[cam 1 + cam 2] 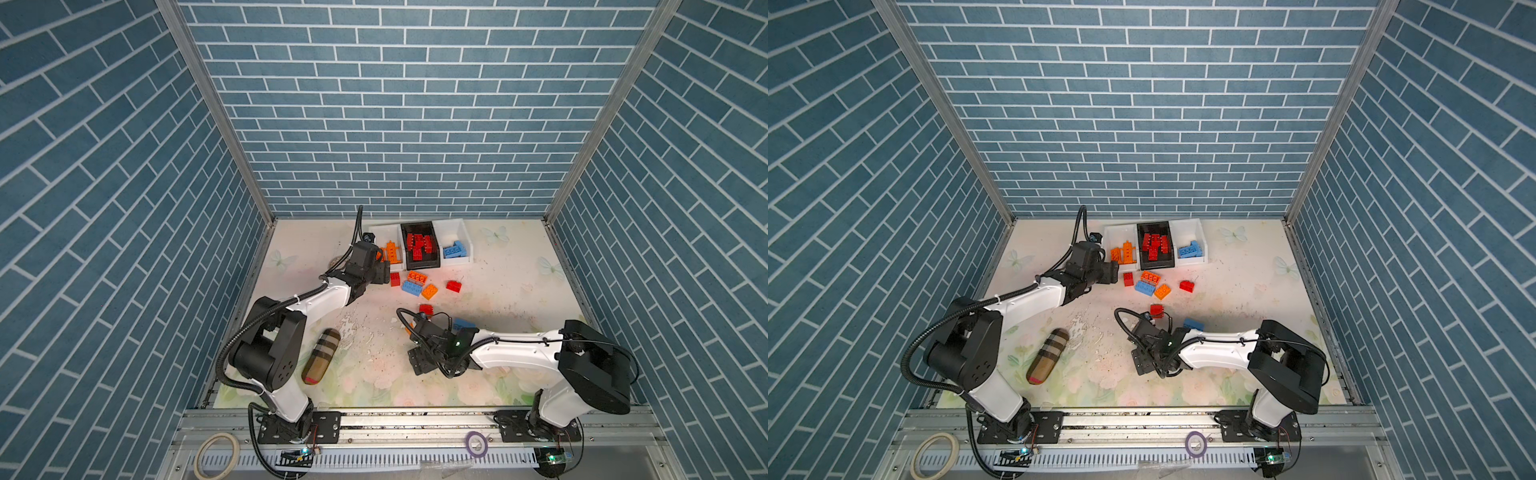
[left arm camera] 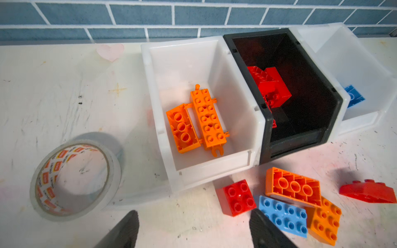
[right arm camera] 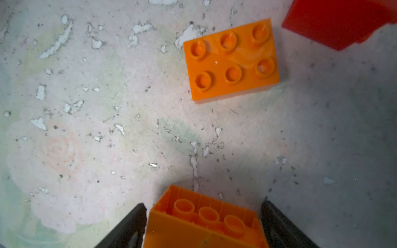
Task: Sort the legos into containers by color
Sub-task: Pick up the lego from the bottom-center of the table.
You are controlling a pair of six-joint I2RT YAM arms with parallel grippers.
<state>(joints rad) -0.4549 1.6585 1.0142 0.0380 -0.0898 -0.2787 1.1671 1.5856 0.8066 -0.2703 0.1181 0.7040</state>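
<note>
1. The step in hand looks like a pick by the right arm. The right gripper (image 3: 203, 205) sits low over the worn, flower-printed tabletop (image 3: 86, 150). An upturned orange plastic brick (image 3: 204, 225) lies between its black jaws, hollow side towards the wrist camera. The jaws stand close against both sides of the brick, but it cannot be told whether they already pinch it.
2. The left gripper (image 2: 193, 212) hangs with its jaws wide apart and empty, just in front of the white plastic bin of orange pieces (image 2: 182, 64). A roll of clear printed tape (image 2: 75, 178) lies beside that bin.
3. That bin stands in a row at the back wall with a black plastic bin of red bricks (image 2: 300, 64) and a second white bin with light blue bricks (image 2: 354, 64).
4. Several bricks are not yet sorted:
   - a red four-stud brick (image 2: 237, 197)
   - a light blue eight-stud brick (image 2: 283, 216)
   - two orange bricks beside it
   - a red sloped piece (image 2: 367, 193)
   - a six-stud orange brick (image 3: 232, 62) near the right gripper
5. The next move probably calls for a firm squeeze and a straight lift. The carry across to the orange bin must clear the left arm, which is moving in front of it.
</note>
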